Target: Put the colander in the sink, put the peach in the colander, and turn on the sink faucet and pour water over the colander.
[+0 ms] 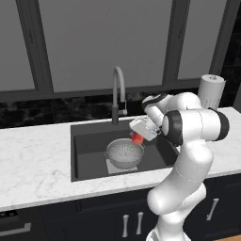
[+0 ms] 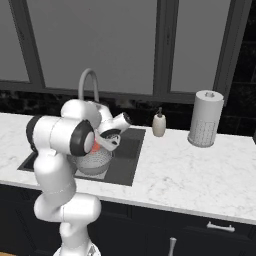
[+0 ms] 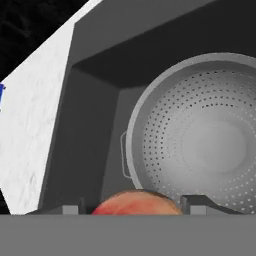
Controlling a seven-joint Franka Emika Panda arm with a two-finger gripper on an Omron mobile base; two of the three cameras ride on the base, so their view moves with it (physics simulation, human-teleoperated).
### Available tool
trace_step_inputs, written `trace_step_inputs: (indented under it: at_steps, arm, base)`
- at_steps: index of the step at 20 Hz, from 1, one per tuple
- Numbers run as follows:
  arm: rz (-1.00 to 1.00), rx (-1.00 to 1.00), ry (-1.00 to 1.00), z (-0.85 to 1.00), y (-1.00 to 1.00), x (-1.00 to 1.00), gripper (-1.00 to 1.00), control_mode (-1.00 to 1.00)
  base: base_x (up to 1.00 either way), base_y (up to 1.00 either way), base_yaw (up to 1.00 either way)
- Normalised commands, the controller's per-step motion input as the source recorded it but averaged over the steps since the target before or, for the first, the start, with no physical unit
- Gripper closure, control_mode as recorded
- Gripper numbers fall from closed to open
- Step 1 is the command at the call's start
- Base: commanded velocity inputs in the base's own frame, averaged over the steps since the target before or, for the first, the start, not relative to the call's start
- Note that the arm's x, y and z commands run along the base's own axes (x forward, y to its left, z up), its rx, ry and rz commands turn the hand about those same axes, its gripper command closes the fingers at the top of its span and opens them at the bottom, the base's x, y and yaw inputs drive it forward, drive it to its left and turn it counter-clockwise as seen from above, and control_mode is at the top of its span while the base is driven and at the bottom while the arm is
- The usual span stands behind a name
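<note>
The silvery perforated colander [image 1: 124, 151] [image 2: 96, 163] [image 3: 210, 145] sits upright inside the dark sink [image 1: 89, 150] [image 2: 127, 155], over the drain plate. My gripper [image 1: 137, 136] [image 3: 135, 207] hangs just above the colander's right rim, shut on the red-orange peach [image 1: 137, 138] [image 2: 95, 146] [image 3: 135, 204]. In the hand view the peach sits between the two grey fingertips [image 3: 200, 204], short of the colander's bowl. The gooseneck sink faucet [image 1: 117, 89] [image 2: 87, 80] stands behind the basin, its spout arching over the sink; no water runs.
White marble counter [image 1: 33, 160] surrounds the basin. A paper towel roll [image 1: 210, 91] [image 2: 205, 119] stands at the back right, and a small soap dispenser [image 2: 159, 123] sits between it and the sink. Dark windows rise behind the counter.
</note>
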Motion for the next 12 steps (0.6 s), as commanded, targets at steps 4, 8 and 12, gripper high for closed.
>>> trace_step_inputs:
  at_steps: [4, 8, 12]
  arm:
    - [0.19, 0.00, 0.00, -0.82, 0.03, 0.17, 1.00, -1.00]
    - [0.20, 0.00, 0.00, -0.80, 0.00, 0.03, 1.00, -1.00]
    - [0.17, 0.00, 0.00, -0.52, 0.03, 0.07, 1.00, -1.00]
  base:
    - [0.00, 0.00, 0.00]
    - [0.00, 0.00, 0.00]
    - [0.00, 0.00, 0.00]
